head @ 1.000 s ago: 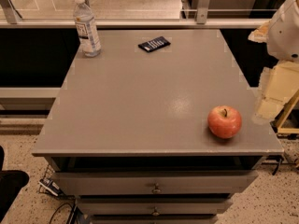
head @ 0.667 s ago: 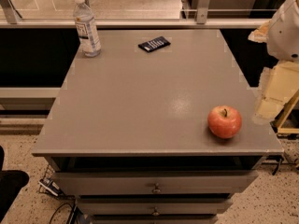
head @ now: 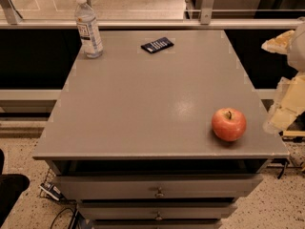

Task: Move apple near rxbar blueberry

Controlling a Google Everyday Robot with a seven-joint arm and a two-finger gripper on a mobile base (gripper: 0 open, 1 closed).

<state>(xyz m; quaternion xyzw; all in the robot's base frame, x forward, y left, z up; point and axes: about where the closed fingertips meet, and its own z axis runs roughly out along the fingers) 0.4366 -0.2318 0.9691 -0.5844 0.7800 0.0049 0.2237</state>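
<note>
We see the apple point(head: 229, 124) sitting on the grey worktop point(head: 138, 104) at about the 4 o'clock spot, close to the front edge and near the right-hand edge, stem up, with a yellowish patch around the stem and a soft shadow under it. The gripper point(head: 286, 109) shows as pale cream shapes at the far right border of the view, off the worktop's right edge. It lies roughly at 3 o'clock from the apple, a touch higher, near it but apart, with a strip of bare worktop between them. We can't make out whether the gripper is parted or closed, since only part of it is in view. Nothing we can see is gripped by it. More of the pale arm point(head: 282, 41) appears above it, at about 1 o'clock from the apple. The rxbar blueberry point(head: 157, 45) lies flat at the worktop's 12 o'clock, near the back edge, its dark wrapper turned at a slant, well apart from the apple, at about 11 o'clock from it. A clear water bottle point(head: 88, 27) with a white cap stands upright at the worktop's 11 o'clock corner, to the 9 o'clock side of the bar. Below the front edge we see drawers point(head: 157, 187) with small knobs, and a metal rail point(head: 143, 24) runs behind the worktop.
</note>
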